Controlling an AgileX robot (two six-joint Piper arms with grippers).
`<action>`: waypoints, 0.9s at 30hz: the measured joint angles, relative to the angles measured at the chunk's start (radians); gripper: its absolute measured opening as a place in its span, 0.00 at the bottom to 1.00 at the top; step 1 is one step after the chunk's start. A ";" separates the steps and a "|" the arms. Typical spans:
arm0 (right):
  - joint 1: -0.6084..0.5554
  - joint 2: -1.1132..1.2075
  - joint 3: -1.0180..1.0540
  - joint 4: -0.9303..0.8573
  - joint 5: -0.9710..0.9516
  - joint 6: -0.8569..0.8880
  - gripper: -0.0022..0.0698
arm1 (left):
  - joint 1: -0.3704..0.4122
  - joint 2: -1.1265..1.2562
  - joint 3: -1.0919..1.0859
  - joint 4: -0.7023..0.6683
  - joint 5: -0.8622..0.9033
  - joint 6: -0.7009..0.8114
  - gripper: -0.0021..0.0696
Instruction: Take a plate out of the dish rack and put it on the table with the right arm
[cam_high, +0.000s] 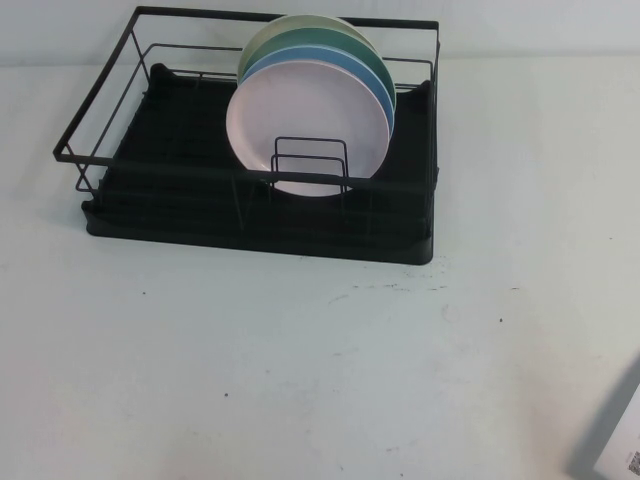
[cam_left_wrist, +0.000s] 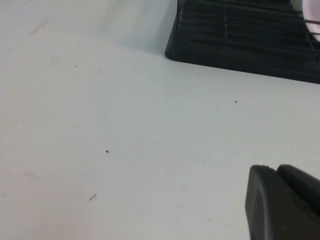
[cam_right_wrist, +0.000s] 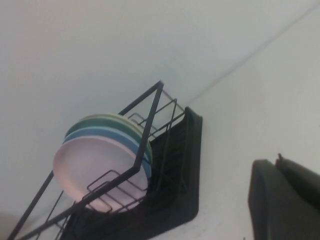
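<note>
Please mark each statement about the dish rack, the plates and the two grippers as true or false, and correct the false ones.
1. The pink plate stands upright in the dish rack. True.
2. The pink plate is the front one of the stack, nearest the robot. True.
3. A plate already lies on the table. False: all plates are in the rack.
4. The right gripper holds the pink plate. False: it is apart from the rack, above the table.
5. The left gripper touches the rack. False: it is over bare table, away from it.

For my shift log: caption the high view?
Pink plate upright in dish rack; white table; no end effector visible.
</note>
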 joint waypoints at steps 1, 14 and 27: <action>0.000 0.031 -0.026 0.000 0.032 -0.001 0.00 | 0.000 0.000 0.000 0.000 0.000 0.000 0.02; 0.000 0.920 -0.668 -0.153 0.410 -0.334 0.00 | 0.000 0.000 0.000 0.000 0.000 0.000 0.02; 0.186 1.776 -1.491 0.005 0.565 -0.740 0.00 | 0.000 0.000 0.000 0.000 0.000 0.000 0.02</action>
